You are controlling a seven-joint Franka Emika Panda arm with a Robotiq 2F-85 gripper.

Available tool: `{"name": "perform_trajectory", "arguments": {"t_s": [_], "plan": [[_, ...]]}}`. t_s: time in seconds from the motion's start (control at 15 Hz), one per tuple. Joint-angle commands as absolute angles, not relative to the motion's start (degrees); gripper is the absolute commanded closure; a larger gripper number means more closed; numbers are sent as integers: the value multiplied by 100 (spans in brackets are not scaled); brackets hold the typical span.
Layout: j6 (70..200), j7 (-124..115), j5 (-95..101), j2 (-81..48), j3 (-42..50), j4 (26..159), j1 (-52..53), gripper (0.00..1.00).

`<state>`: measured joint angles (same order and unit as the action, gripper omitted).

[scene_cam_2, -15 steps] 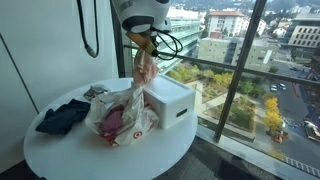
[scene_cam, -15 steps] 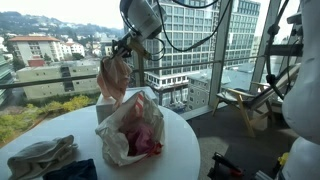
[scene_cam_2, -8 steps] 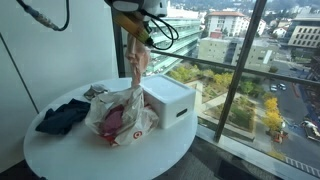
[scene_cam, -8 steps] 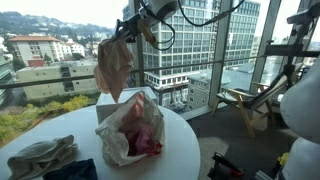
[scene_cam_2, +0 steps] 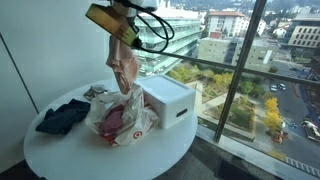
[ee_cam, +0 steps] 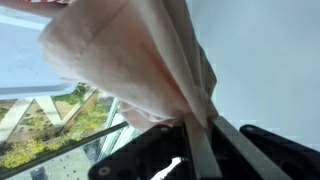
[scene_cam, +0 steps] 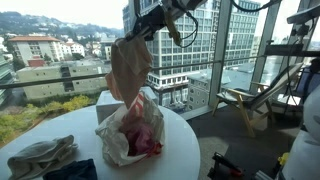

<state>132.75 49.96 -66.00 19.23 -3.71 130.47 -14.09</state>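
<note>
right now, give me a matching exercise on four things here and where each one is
Things:
1 pink cloth
2 white box
3 plastic bag
4 dark blue cloth

Places:
a on the table, window side
b hanging from the claw
c table edge away from the window
d middle of the table, red inside

Pairs: 1-b, 2-a, 3-d, 4-c

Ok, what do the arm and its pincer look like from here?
The pincer is black and angular. In an exterior view a yellowish block sits behind it, and black cables loop off the wrist. The arm reads whitish-grey against the buildings.
</note>
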Motion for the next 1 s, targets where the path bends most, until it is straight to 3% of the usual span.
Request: {"name": "perform_trajectory", "arguments": {"t_s": [0.0, 0.4, 0.93], "plan": [[13140, 4613, -5874, 2848, -24, 13892, -970, 98], [13255, 3865, -4705, 3055, 29, 14341, -597, 98], [14021, 2998, -3357, 1894, 59, 14062, 126, 98]]}}
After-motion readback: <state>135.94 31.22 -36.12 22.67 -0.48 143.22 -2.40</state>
